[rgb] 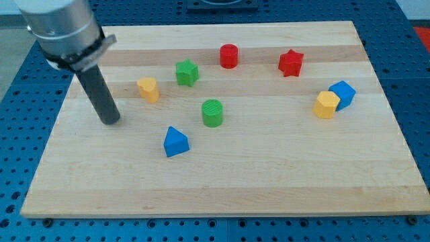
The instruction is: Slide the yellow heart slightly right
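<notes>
The yellow heart [148, 89] lies on the wooden board [269, 175], left of centre. My tip [109, 122] rests on the board to the lower left of the heart, a short gap away and not touching it. The dark rod rises from the tip toward the view's top left. A green star [187, 72] lies just to the right of the heart and a little higher.
A green cylinder [212, 112] and a blue triangle [175, 142] lie right of and below the heart. A red cylinder [229, 56] and a red star [291, 63] lie near the top. A yellow hexagon [326, 105] touches a blue block [343, 93] at the right.
</notes>
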